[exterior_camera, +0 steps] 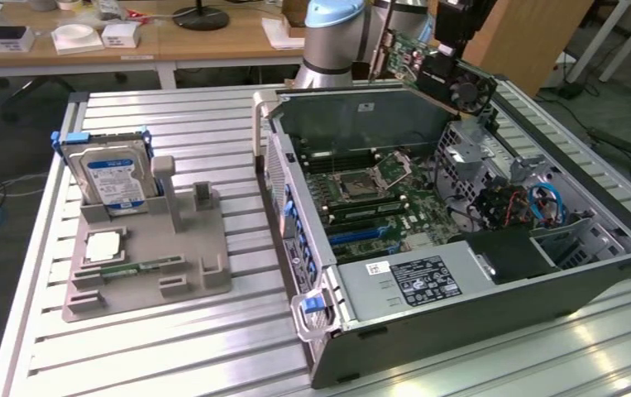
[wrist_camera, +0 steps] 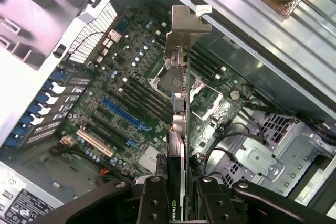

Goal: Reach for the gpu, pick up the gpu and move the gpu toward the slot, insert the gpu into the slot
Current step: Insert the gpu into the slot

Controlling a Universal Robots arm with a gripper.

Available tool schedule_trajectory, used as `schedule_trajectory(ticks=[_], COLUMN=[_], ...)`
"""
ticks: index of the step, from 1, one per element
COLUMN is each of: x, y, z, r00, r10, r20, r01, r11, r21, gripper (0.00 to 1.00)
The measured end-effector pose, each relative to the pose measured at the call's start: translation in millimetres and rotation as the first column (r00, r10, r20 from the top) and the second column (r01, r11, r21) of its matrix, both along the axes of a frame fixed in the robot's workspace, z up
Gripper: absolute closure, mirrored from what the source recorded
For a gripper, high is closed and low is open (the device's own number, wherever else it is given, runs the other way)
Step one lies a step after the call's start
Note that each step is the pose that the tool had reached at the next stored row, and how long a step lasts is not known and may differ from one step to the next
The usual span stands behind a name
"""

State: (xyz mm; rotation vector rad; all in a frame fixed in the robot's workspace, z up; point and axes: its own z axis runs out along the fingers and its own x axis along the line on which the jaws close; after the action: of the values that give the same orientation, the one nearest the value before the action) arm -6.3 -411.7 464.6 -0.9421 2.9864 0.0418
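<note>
My gripper [wrist_camera: 181,203] is shut on the gpu [wrist_camera: 181,129], a thin dark card seen edge-on, with its metal bracket [wrist_camera: 184,24] pointing away from the fingers [wrist_camera: 152,203]. In the exterior view the gpu [exterior_camera: 431,66] hangs tilted above the far rim of the open computer case [exterior_camera: 492,306], under the gripper [exterior_camera: 459,29]; its green board and black fan face outward. The slot [wrist_camera: 126,114] is a long blue connector strip on the motherboard, below the card and apart from it. In the exterior view the slot [exterior_camera: 360,236] lies near the power supply.
A grey fixture [exterior_camera: 144,273] at the exterior view's left holds a silver hard drive [exterior_camera: 111,178] with a blue label and a small green memory stick [exterior_camera: 144,266]. Inside the case are the processor socket [exterior_camera: 354,184], a power supply [exterior_camera: 420,281], a drive cage [wrist_camera: 262,156] and cables [exterior_camera: 542,203].
</note>
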Motion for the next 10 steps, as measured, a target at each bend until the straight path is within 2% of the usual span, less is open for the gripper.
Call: schedule_trajectory(ticks=[3,10], x=[0.0,0.0], y=[-0.1,-0.1], z=[-0.8,-2.6], r00=[0.9997,0.9954], r10=[0.026,0.096], r20=[0.0,-0.0002], r01=[-0.026,-0.096], r11=[0.9997,0.9954], r21=[-0.0027,-0.0029], gripper=[0.74,0.74])
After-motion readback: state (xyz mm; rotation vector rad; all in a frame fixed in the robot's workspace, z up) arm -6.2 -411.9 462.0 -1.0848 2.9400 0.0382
